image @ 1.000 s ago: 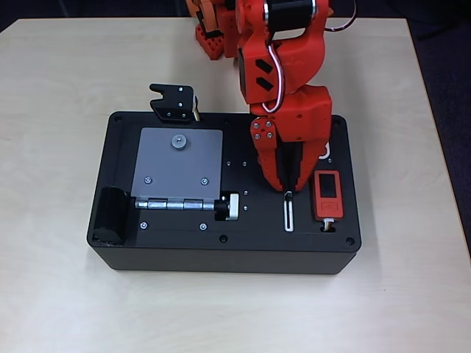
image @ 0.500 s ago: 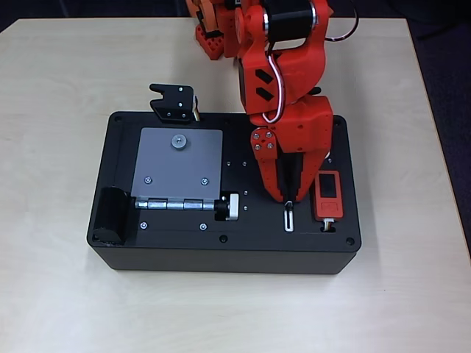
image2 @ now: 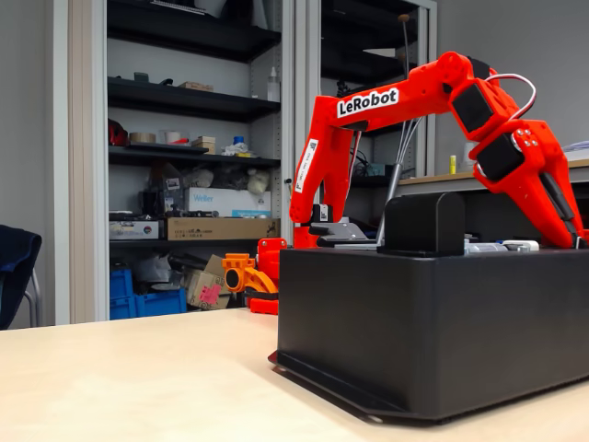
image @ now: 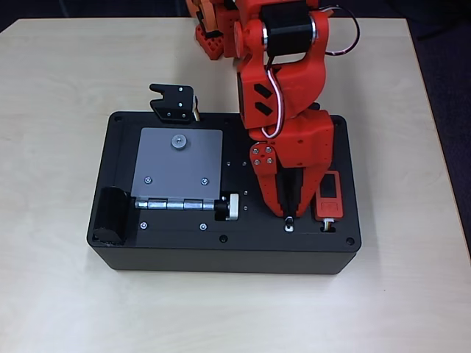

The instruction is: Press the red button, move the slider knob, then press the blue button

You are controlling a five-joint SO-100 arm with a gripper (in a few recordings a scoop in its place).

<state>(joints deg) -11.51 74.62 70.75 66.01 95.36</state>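
In the overhead view the orange arm (image: 283,88) reaches down over the black box (image: 184,250), which sits on the pale wooden table (image: 59,309). The tool (image: 289,215) points toward the box's near edge, its fingers drawn close together with the tips at the near end of the white-rimmed slider slot (image: 289,226). The slider knob (image: 289,220) is a tiny dark nub right at the fingertips; whether the fingers pinch it or merely touch it cannot be told. Just right of the slot lies the red rectangular module (image: 329,198), partly covered by the arm. Left of the slot are the ribbed white-and-black knob (image: 229,207), the grey hinged plate (image: 179,165) and a black cylinder (image: 112,215) at the box's left end.

The fixed view, from table level, shows the box's tall side wall (image2: 433,322) and the arm's "LeRobot" label (image2: 366,101), with shelves (image2: 193,97) behind; the tool (image2: 577,235) dips behind the box's top edge, hiding the tips.
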